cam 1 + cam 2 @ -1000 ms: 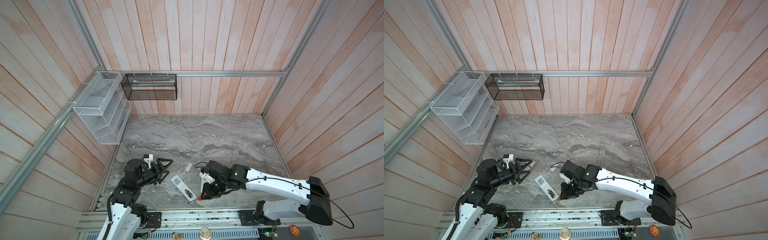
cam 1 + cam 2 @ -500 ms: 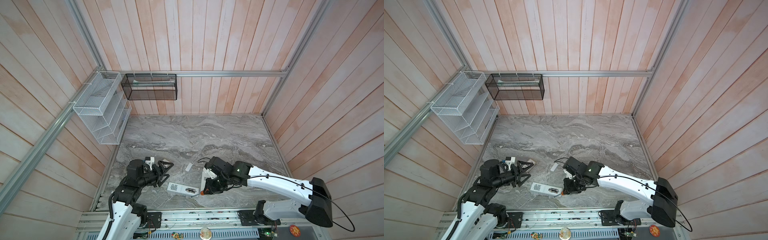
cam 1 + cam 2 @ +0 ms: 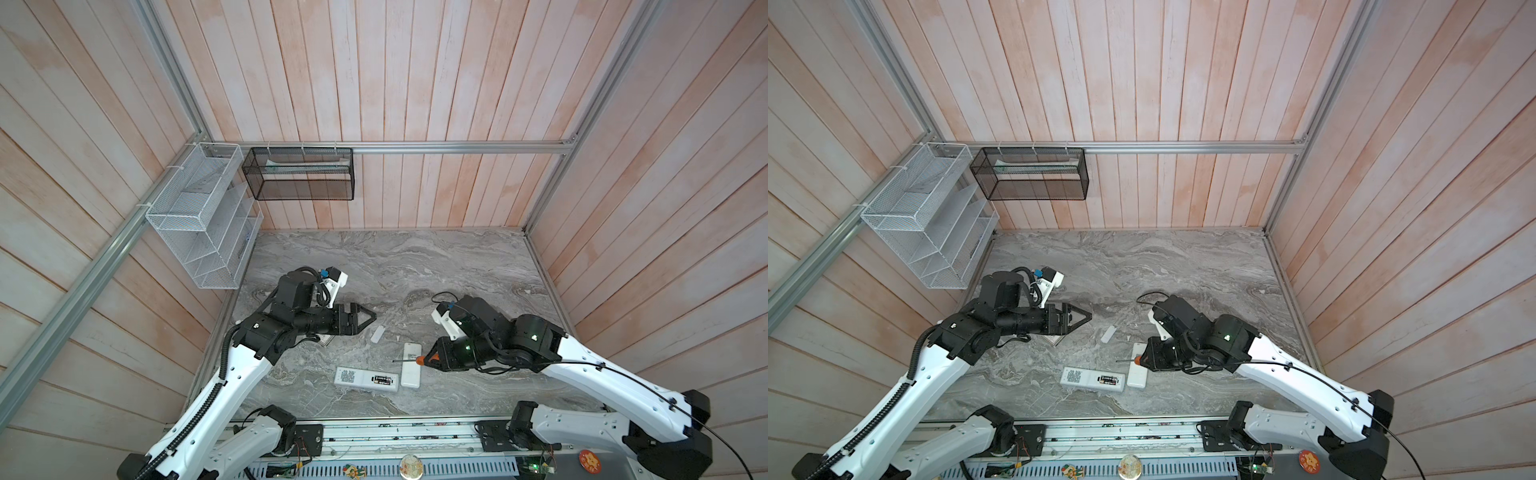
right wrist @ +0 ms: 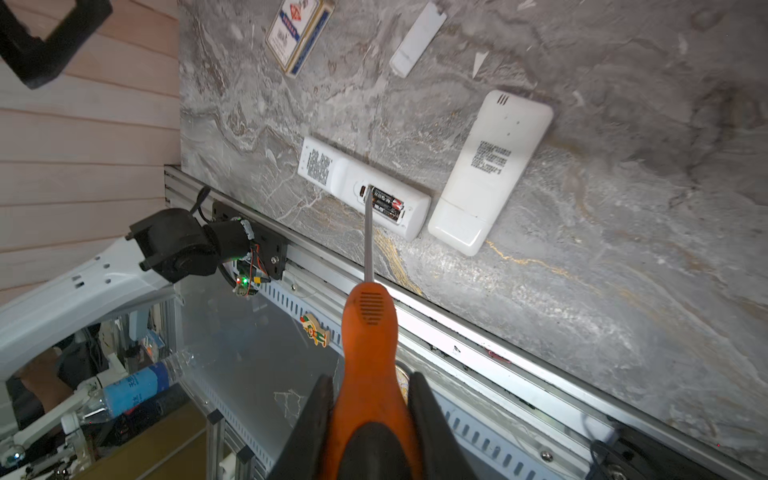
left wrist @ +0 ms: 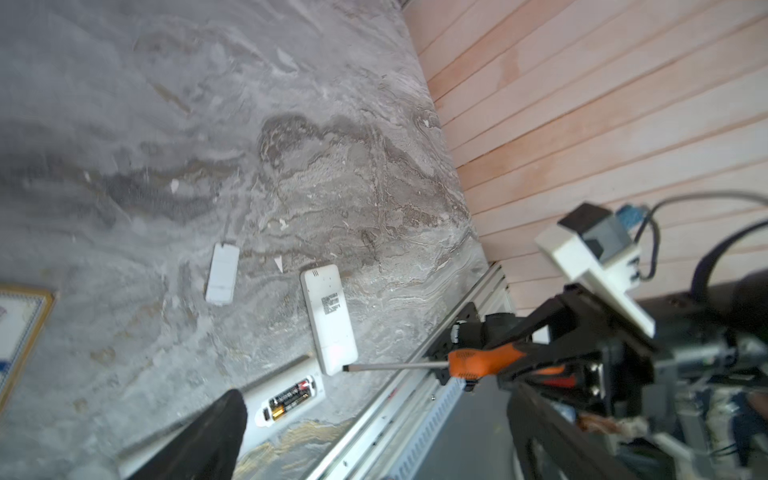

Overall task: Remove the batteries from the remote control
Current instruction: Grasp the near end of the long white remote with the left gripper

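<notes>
open remote (image 3: 347,377): your landmark. White, face down on the marble table (image 3: 415,266) by its front rail, with the battery bay uncovered. You can place every other entry from it.
batteries (image 4: 386,205): two black cells with gold marks. They lie side by side inside the open remote's bay, at the end nearest the closed remote. You can see them in both top views (image 3: 383,379) (image 3: 1106,379).
closed remote (image 3: 411,372): a second white unit, face down, just beside the battery end of the open remote and roughly square to it. You cannot tell whether the two touch.
cover (image 3: 378,333): a small white rectangle, loose on the table, beyond the open remote and apart from it.
screwdriver (image 4: 365,332): orange handle, thin metal shaft. In the right wrist view its tip lines up with the end of the open remote's bay, next to the batteries. You cannot tell whether it makes contact.
right gripper (image 4: 370,376): claw narrow, clamped on the screwdriver handle with a finger on either side. It sits on the closed-remote side of the open remote.
left gripper (image 3: 372,317): claw wide, holding nothing. It is raised beyond the open remote, near the cover.
packet (image 4: 297,37): flat and printed, with a blue and gold border. It lies beyond the open remote, partly under the left arm in both top views.
</notes>
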